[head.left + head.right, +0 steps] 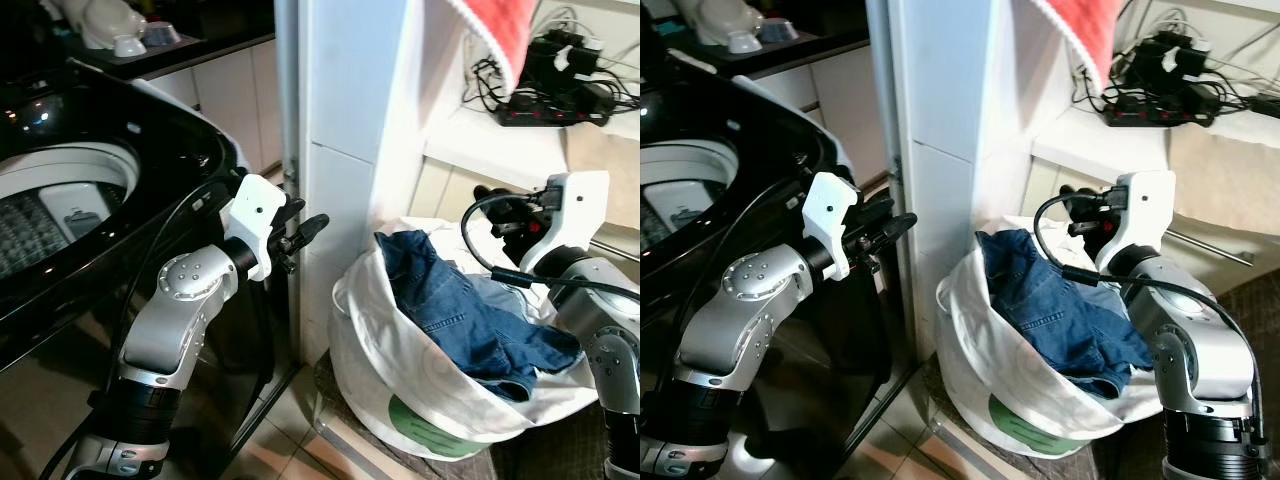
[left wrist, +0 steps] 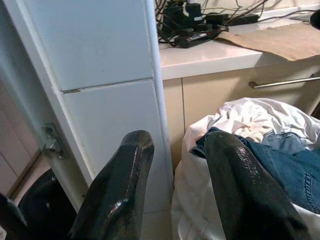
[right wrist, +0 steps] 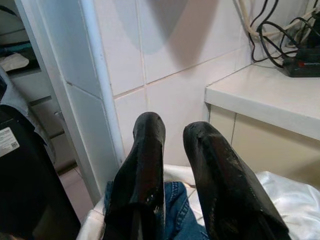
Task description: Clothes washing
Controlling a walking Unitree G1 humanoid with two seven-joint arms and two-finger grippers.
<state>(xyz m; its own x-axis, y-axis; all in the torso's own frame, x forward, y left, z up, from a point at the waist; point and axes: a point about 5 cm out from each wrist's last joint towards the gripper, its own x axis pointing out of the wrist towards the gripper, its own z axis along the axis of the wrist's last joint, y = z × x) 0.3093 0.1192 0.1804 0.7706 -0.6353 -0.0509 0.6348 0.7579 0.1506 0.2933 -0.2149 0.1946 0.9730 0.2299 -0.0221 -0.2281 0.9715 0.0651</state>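
Note:
A white laundry bag (image 1: 400,400) stands on the floor against a white tiled pillar (image 1: 345,150), with blue jeans (image 1: 470,320) heaped on top of pale clothes inside it. To the left is a black top-loading washing machine (image 1: 150,110) with its drum (image 1: 60,200) open. My left gripper (image 1: 305,228) is raised between the machine and the pillar, open and empty, its fingers (image 2: 125,170) pointing at the pillar and the bag. My right gripper (image 1: 492,208) hovers over the bag's far right rim; a narrow gap separates its fingers (image 3: 145,160), and nothing is held.
A red towel (image 1: 495,30) hangs above the bag. A white counter (image 1: 500,150) behind the bag carries a power strip and tangled cables (image 1: 550,100); a drawer handle (image 2: 280,82) runs below it. Dishes (image 1: 125,35) sit on the dark counter behind the machine.

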